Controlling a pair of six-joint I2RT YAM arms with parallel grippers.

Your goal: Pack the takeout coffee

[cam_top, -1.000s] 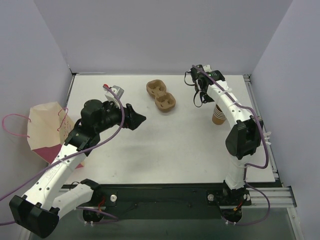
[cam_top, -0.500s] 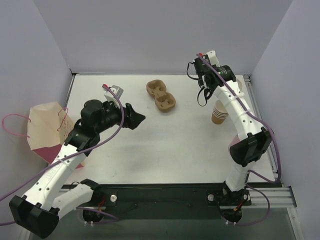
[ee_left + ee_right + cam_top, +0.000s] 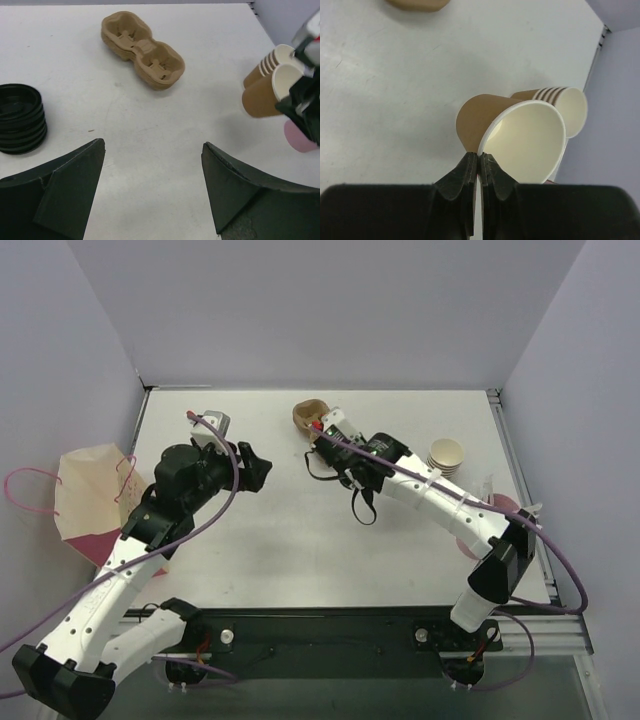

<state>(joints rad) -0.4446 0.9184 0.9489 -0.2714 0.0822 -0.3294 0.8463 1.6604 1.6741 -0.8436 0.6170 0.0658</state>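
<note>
No brown cup with a black lid shows in any view. My right gripper (image 3: 479, 167) is shut on the rim of a lidless tan cup (image 3: 515, 132) with a white inside, holding it tilted above the table. The same cup shows at the right of the left wrist view (image 3: 265, 90). In the top view it is hidden under my right arm (image 3: 375, 465). My left gripper (image 3: 152, 145) is open and empty above bare table, and also shows in the top view (image 3: 262, 468). A brown two-well cup holder (image 3: 145, 50) lies ahead of it, partly covered by the right wrist in the top view (image 3: 308, 414).
A stack of lidless tan cups (image 3: 446, 455) stands at the back right, just behind the held cup (image 3: 567, 105). A stack of loose black lids (image 3: 20, 117) sits to the left of my left gripper. A paper bag (image 3: 90, 490) stands off the table's left edge. A pink object (image 3: 300, 137) lies near the cups.
My right arm has swung from the back right, beside the cup stack, toward the middle, and now reaches over the cup holder. My left arm has shifted slightly back and left.
</note>
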